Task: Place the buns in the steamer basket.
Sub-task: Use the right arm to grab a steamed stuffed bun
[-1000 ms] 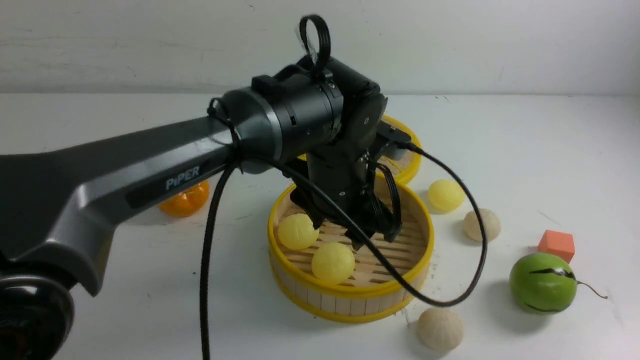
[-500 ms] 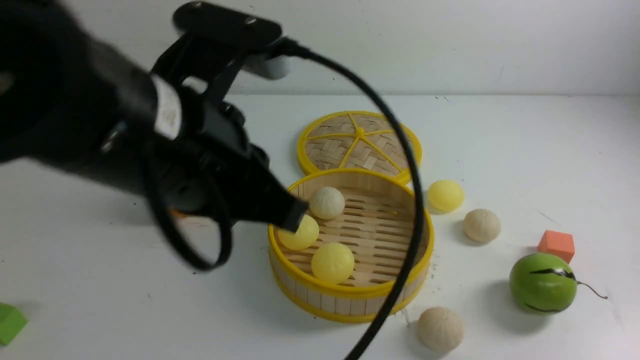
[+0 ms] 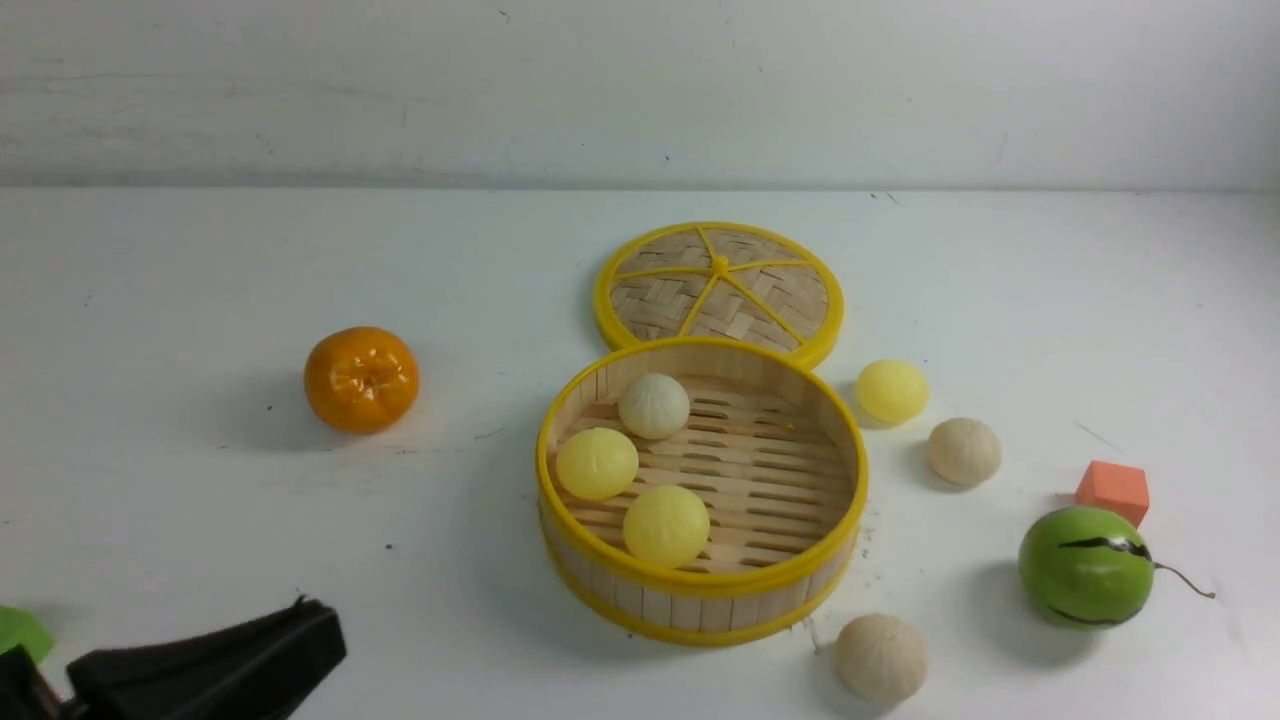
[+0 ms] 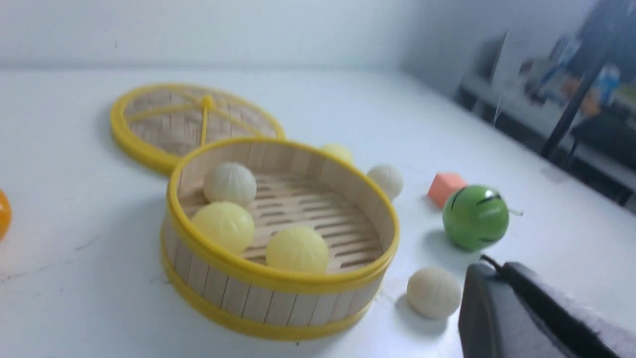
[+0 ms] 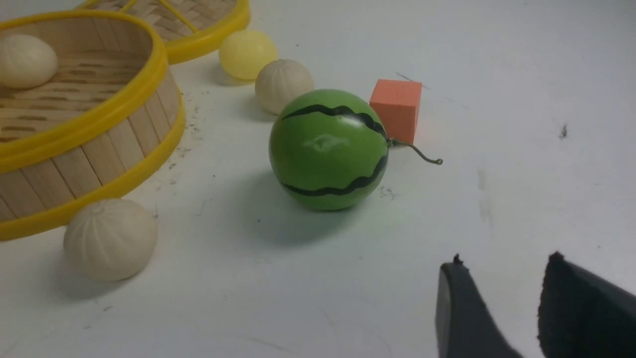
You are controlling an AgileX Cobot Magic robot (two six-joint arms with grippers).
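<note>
**Three buns in, three to go**

Three buns [image 3: 653,405] lie in the steamer basket [image 3: 700,610], and three more sit on the table [image 3: 200,300] to its right. The right arm looks best placed for the next pick. It should come down over the pleated bun [image 5: 110,238] just beside the basket wall, straddle its widest part, close gently so it cannot roll, then lift clear of the rim. The right gripper [image 5: 504,261] has its jaws partly apart and empty. The left gripper [image 3: 315,635], low at the frame edge, seems closed on nothing
</note>
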